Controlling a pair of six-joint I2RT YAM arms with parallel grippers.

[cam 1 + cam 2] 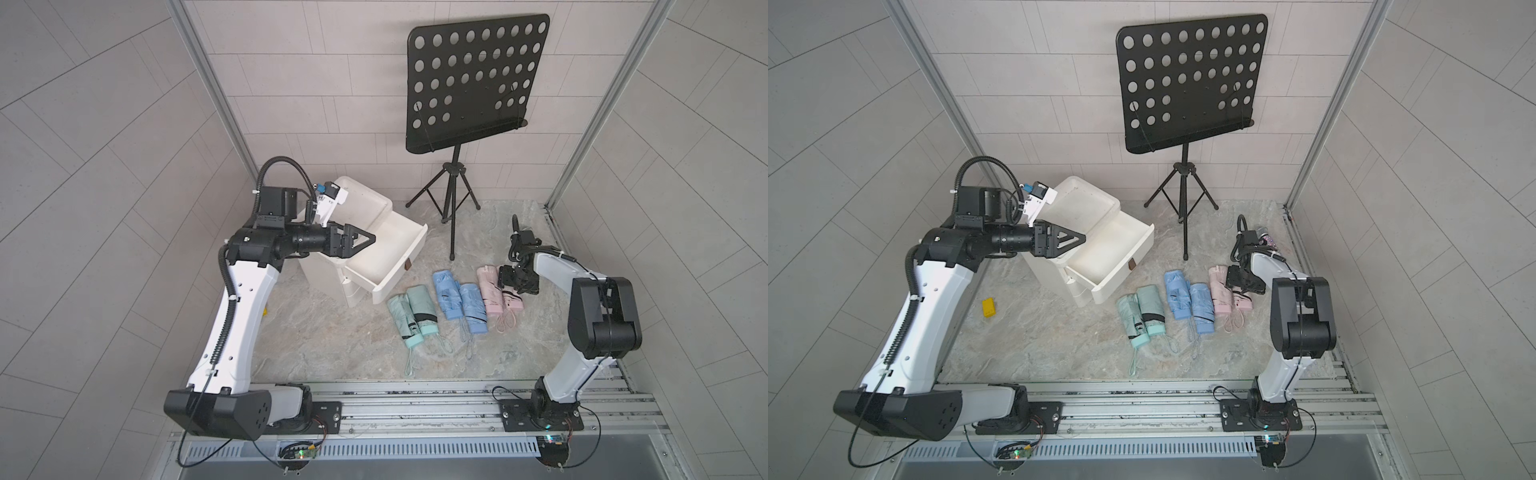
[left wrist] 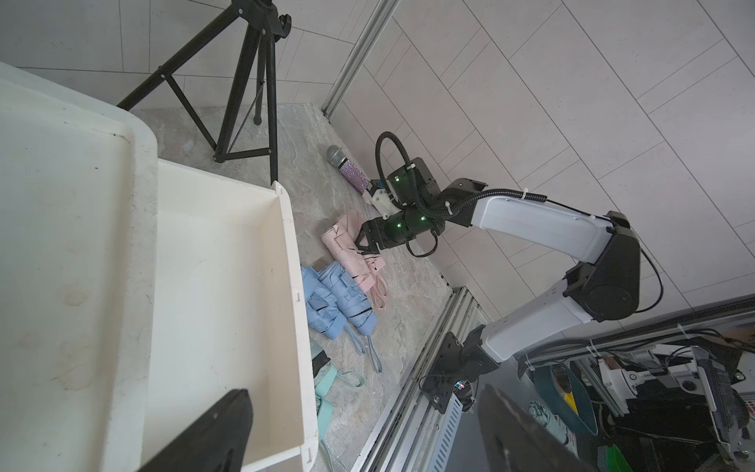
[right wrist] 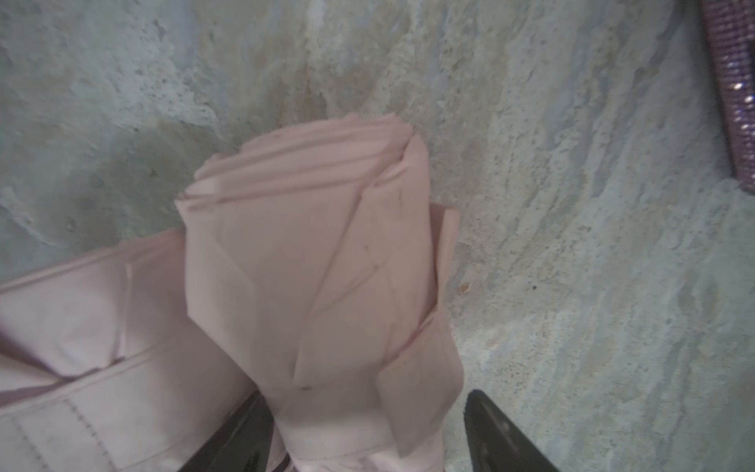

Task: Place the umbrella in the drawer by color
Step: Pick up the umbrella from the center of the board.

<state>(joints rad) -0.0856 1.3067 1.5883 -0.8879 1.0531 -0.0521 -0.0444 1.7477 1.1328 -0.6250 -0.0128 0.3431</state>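
Left claw [image 1: 366,240] spread wide above open white drawer [image 1: 401,279], right claw [image 3: 365,394] apart, straddling pink folded umbrella [image 3: 310,253]

Both top views look down from high above the drawer [image 1: 401,279]; the left wrist view shares it, close; the right wrist view faces nearby floor [image 3: 572,204].

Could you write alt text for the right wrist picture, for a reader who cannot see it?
A folded pink umbrella sits between the two black fingers of the right gripper; whether it is gripped cannot be told. A second pink umbrella lies beside it on the grey stone-patterned floor, and a glittering purple microphone handle shows at the edge.
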